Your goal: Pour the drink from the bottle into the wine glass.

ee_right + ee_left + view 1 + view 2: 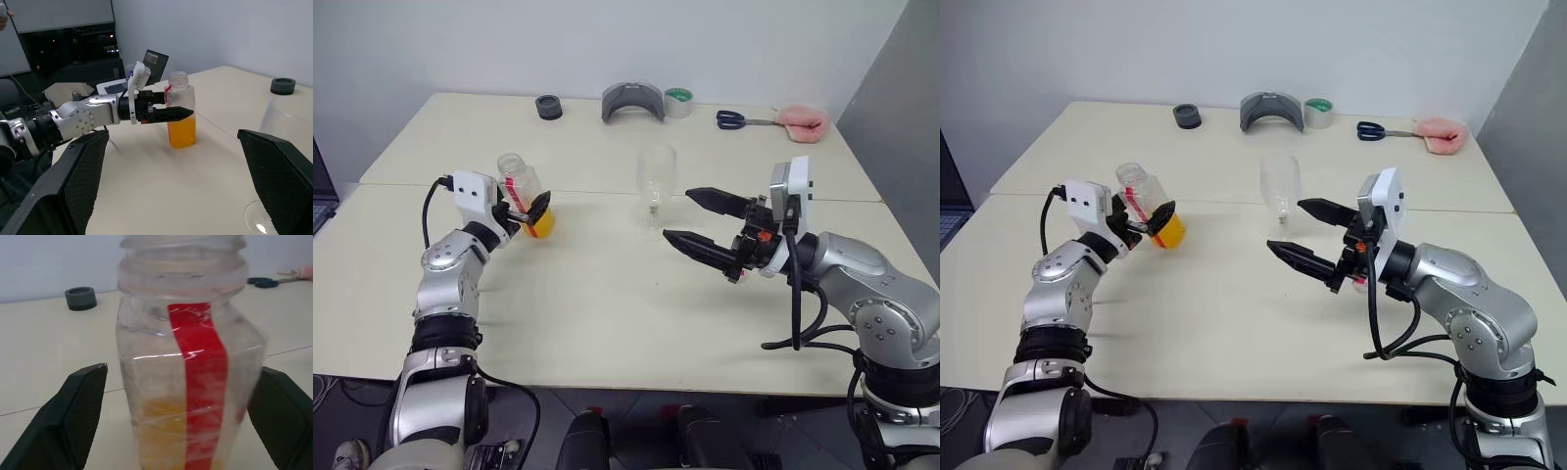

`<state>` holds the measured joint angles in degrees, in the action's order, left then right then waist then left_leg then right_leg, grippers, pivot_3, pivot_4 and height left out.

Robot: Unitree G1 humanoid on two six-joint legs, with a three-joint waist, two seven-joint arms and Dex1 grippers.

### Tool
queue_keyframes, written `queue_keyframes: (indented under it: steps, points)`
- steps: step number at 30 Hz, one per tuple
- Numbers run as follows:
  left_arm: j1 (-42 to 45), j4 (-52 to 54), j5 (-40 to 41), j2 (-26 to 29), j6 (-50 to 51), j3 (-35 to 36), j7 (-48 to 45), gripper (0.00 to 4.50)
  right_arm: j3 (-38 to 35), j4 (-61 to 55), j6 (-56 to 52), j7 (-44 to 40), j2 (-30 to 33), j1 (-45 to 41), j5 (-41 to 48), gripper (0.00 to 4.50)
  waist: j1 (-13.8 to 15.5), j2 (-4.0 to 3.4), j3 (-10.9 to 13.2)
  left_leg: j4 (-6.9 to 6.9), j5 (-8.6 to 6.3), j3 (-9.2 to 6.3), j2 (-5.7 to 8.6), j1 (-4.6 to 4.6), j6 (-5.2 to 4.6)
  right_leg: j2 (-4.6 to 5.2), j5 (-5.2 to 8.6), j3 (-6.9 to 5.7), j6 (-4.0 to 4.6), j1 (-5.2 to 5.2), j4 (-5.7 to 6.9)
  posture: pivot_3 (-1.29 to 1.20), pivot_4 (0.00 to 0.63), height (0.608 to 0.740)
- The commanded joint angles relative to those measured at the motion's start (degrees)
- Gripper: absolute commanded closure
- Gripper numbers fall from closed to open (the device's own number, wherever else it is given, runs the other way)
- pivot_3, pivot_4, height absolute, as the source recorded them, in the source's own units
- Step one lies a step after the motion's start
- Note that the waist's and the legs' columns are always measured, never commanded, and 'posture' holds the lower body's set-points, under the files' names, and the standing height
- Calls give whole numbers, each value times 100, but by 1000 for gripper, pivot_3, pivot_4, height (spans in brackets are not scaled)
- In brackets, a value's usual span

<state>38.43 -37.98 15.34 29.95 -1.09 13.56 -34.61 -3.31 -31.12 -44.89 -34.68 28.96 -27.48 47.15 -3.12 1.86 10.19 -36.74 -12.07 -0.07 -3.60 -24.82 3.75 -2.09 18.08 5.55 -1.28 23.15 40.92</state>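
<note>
Head views
Left gripper (533, 210): fingers spread wide, one on either side of the bottle's lower half; contact with the plastic can't be told from here.
Bottle (521, 186): upright on the table (607, 313), between the left fingers; neck open, no cap on it.
Drink (540, 225): orange-yellow, fills only the bottom part of the bottle.
Label: plain red vertical stripe; no readable writing or brand.
Wine glass (656, 186): upright, just beyond the right gripper's fingertips, well apart from the left gripper; bowl looks clear inside.
Right gripper (699, 220): fingers spread apart, nothing between them, raised above the table and pointing toward the bottle's side.
Beyond both hands, at the table's far edge: black ring (548, 107), grey curved piece (632, 101), roll of tape (678, 102), scissors (734, 119), pink cloth (803, 119). No text legible on any of them.

Left wrist view
Bottle (188, 377): sits in the gap between the two black fingers (73, 416); a sliver of table shows on each side of it, so not clamped.
Stripe: red, wrinkled film, unprinted.

Right wrist view
Right fingers (66, 186): far apart, empty.
Bottle (181, 112): straight ahead of this hand, the left gripper (168, 110) bracketing it.
Wine glass (288, 142): close beside the far finger, foot on the table.
</note>
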Motion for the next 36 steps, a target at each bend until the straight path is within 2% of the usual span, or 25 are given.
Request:
queue_keyframes:
  steps: [1,2,5,11,12,18,24,28,36]
  points:
    - [270,-438,-145,61,-461,-17,-96,0,-163,-187,73,77,21,-29,137,14,1,0,0,0,0,0,0,0,0,0,0,-1,0,0,0,0,150,740]
    - [308,-540,-169,64,-534,-24,-115,0,-163,-198,67,103,21,-29,144,14,1,0,0,0,0,0,0,-1,0,0,0,0,0,0,0,0,150,740]
    - [395,-695,-129,51,-648,24,-208,645,-152,-221,58,188,12,-57,181,0,0,0,0,0,0,0,0,-2,0,0,0,-1,0,0,0,0,150,740]
    - [392,-700,-110,51,-699,43,-282,2533,-111,-185,140,233,19,-36,160,0,0,0,0,0,0,0,-1,-2,0,0,0,-2,0,0,0,0,150,740]
    - [384,-682,-106,50,-695,47,-278,2660,-107,-176,156,230,20,-32,147,0,0,0,0,0,0,-1,-1,-2,0,0,0,-2,0,0,0,0,150,740]
    - [395,-344,-268,86,-651,-93,-166,2676,-43,-81,395,228,-11,4,-111,0,1,0,0,0,0,-1,0,-3,0,0,0,-2,0,0,0,0,150,740]
    - [1145,76,-929,135,-619,-797,-287,2676,4,137,975,286,-196,17,-679,0,44,4,2,-4,0,-5,2,-8,0,-2,-1,-5,-2,0,-1,0,150,740]
    - [1791,-165,-1309,79,-795,-1216,-435,2676,182,381,1623,-54,-89,344,-1323,0,89,4,2,-6,0,-3,5,-10,0,-2,-1,-3,-3,0,-6,0,150,740]
    - [3109,-1212,-2203,-138,-1490,-2021,-450,2676,160,627,1928,90,-360,263,-1589,0,83,3,3,-6,0,2,2,-9,0,-10,-1,3,-3,4,-5,0,150,740]
